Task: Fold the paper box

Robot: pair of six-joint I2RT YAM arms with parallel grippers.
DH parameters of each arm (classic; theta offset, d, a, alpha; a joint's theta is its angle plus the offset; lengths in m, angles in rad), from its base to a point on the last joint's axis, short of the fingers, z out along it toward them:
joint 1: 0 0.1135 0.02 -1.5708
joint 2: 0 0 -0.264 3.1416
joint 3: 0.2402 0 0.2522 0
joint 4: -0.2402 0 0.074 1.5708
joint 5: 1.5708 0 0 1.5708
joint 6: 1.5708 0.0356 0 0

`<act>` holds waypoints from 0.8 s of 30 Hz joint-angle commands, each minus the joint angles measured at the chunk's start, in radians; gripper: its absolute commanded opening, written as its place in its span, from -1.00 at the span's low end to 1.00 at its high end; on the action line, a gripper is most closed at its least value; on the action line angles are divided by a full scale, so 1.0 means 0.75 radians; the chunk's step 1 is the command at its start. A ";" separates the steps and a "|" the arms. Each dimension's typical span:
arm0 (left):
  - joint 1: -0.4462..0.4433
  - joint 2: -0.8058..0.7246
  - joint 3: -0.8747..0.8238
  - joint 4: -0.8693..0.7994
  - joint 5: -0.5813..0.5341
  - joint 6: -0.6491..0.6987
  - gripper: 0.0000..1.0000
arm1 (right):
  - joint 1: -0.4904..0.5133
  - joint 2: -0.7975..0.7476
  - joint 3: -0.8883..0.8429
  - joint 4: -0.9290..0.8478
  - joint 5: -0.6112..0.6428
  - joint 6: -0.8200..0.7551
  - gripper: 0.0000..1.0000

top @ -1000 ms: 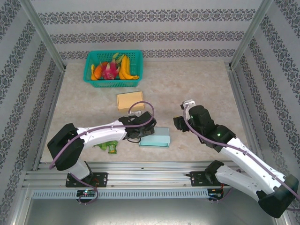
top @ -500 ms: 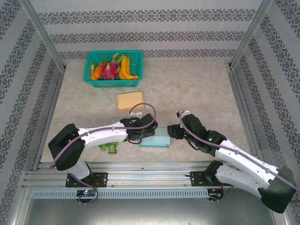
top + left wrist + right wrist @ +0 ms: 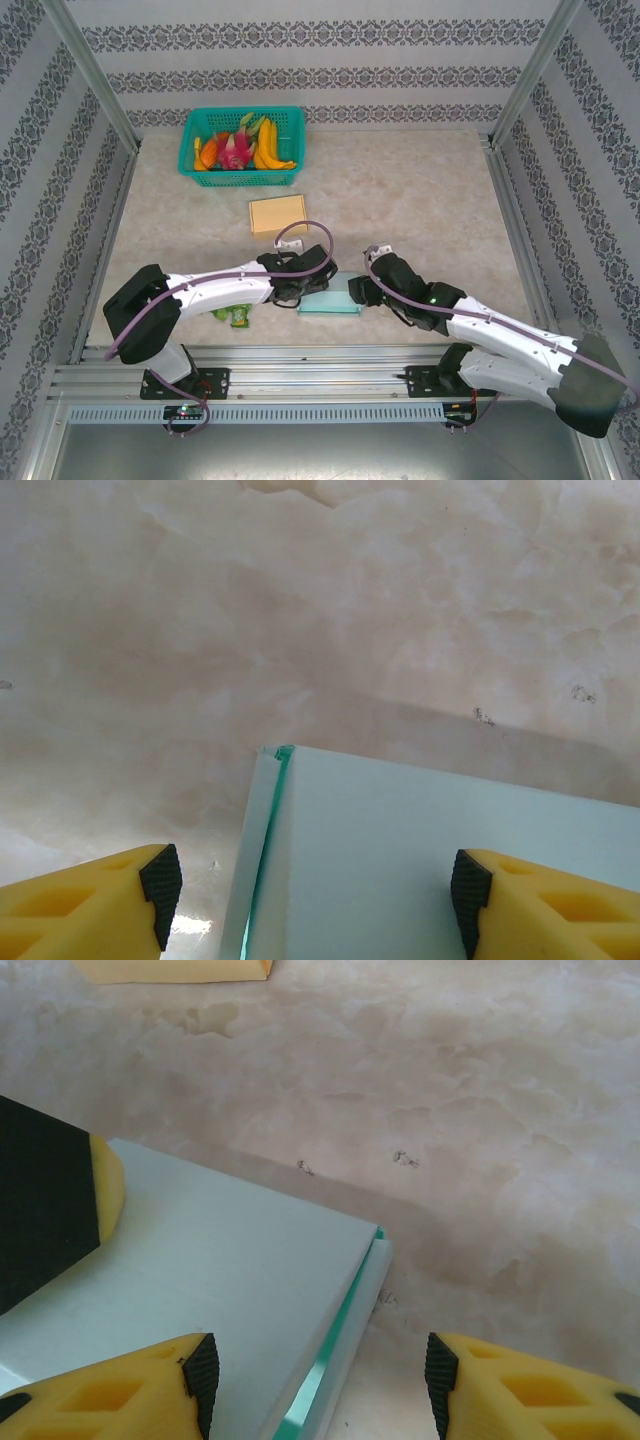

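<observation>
Top external: paper box (image 3: pixel 338 300) by the table's near edge.
Left gripper (image 3: pixel 315 885) and right gripper (image 3: pixel 315 1372) straddle it, fingers spread; push unevenly and you may crush it.

Table (image 3: pixel 420 190): box (image 3: pixel 338 296), basket (image 3: pixel 240 178), pad (image 3: pixel 277 213), packet (image 3: pixel 236 316)

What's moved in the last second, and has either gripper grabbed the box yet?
The right gripper swung left to the right end of the pale green box, jaws open astride its corner, gripping nothing. The left gripper stayed open at its left end; box, basket and yellow pad did not move.
</observation>
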 commanded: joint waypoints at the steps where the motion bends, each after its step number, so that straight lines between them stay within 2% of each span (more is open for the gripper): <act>1: -0.025 -0.038 -0.008 -0.071 -0.048 -0.014 0.48 | 0.023 0.022 -0.039 0.055 0.050 0.031 0.17; 8: -0.050 -0.082 0.000 -0.141 -0.088 -0.020 0.52 | 0.058 0.037 -0.093 0.102 0.071 0.054 0.17; 14: -0.100 -0.115 -0.009 -0.192 -0.087 -0.030 0.79 | 0.095 0.040 -0.134 0.132 0.102 0.071 0.17; 24: -0.141 -0.137 -0.175 -0.028 -0.092 -0.032 0.73 | 0.116 0.027 -0.189 0.199 0.067 0.088 0.17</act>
